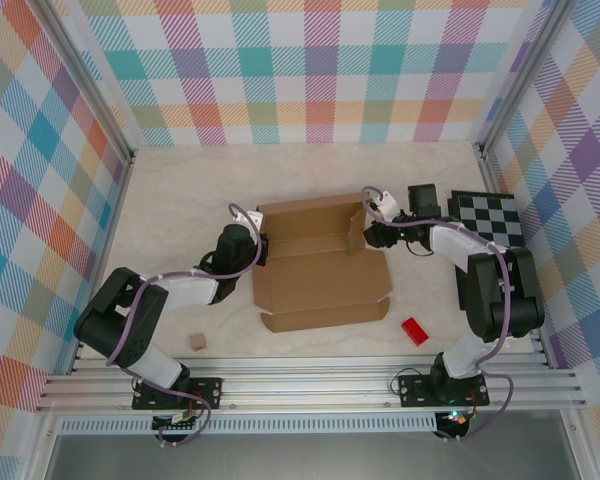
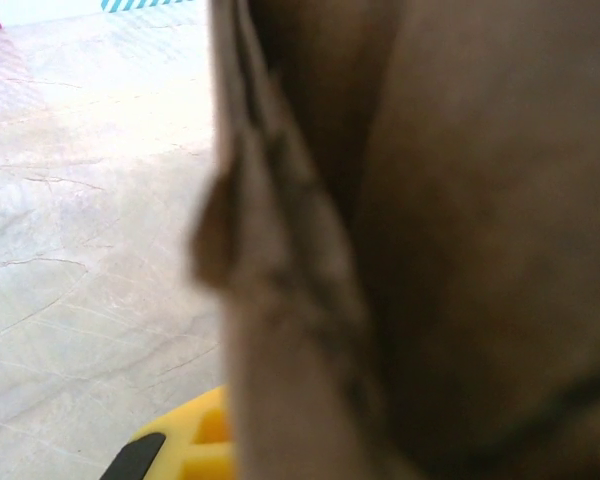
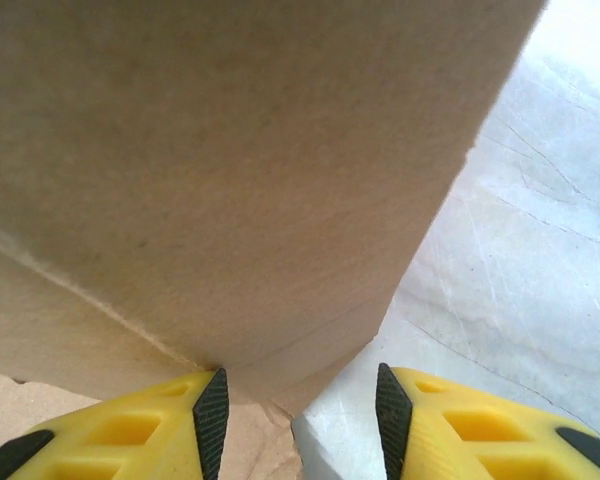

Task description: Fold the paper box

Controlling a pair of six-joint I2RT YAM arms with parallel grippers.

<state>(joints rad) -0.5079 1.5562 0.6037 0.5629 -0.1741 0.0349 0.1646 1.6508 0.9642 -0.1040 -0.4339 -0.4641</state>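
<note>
On table [image 1: 170, 200], paper box [image 1: 320, 285], left pincer [image 1: 264, 248] clamped on its edge; right pincer [image 3: 296, 402] parted at its flap

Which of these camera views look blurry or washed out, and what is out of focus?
Top external: sharp, evenly lit, soft shadows beside the paper box. Left wrist: cardboard too close, badly blurred. Right wrist: cardboard slightly soft, table washed out at upper right, right tool crisp.

The paper box [image 2: 450, 250] is a close blur in the left wrist view, running past the frame. Overhead, the tips of the left tool [image 1: 263, 249] hide against its wall. The fingers [image 3: 120, 440] of the right tool [image 3: 298, 405] are cropped below.
</note>
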